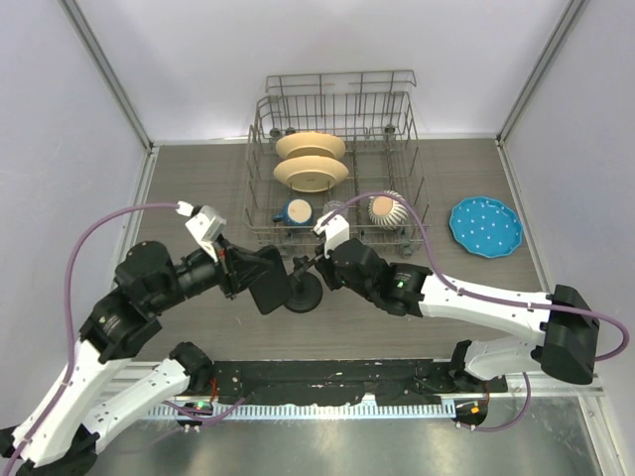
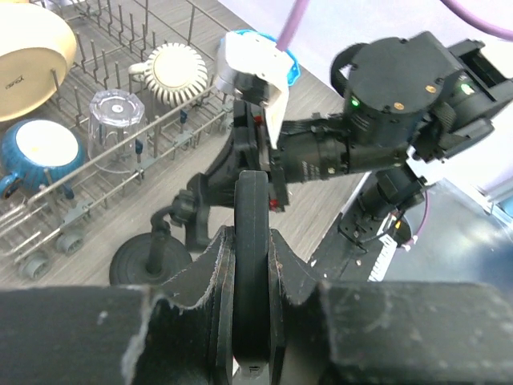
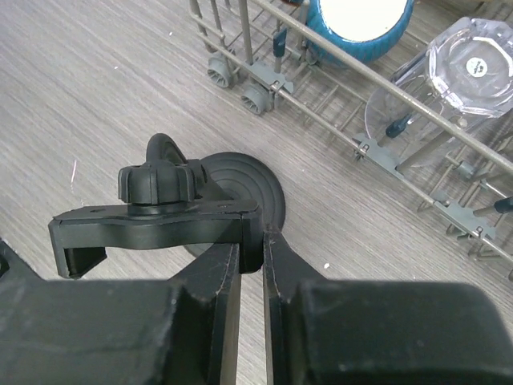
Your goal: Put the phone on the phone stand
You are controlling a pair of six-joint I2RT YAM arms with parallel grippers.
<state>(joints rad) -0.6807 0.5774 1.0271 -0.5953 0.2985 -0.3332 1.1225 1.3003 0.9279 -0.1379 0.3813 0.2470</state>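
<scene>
In the left wrist view the phone (image 2: 251, 204) is seen edge-on only. Its faces are not shown, and its lower end is buried between the jaws of the left gripper (image 2: 251, 235). The disc base of the phone stand (image 2: 140, 263) is partly covered there by one jaw. In the right wrist view the stand's stem is mostly hidden behind its clamp head, and the blue mug (image 3: 361, 28) and the glass (image 3: 461, 68) are cut off by the frame's edges.
</scene>
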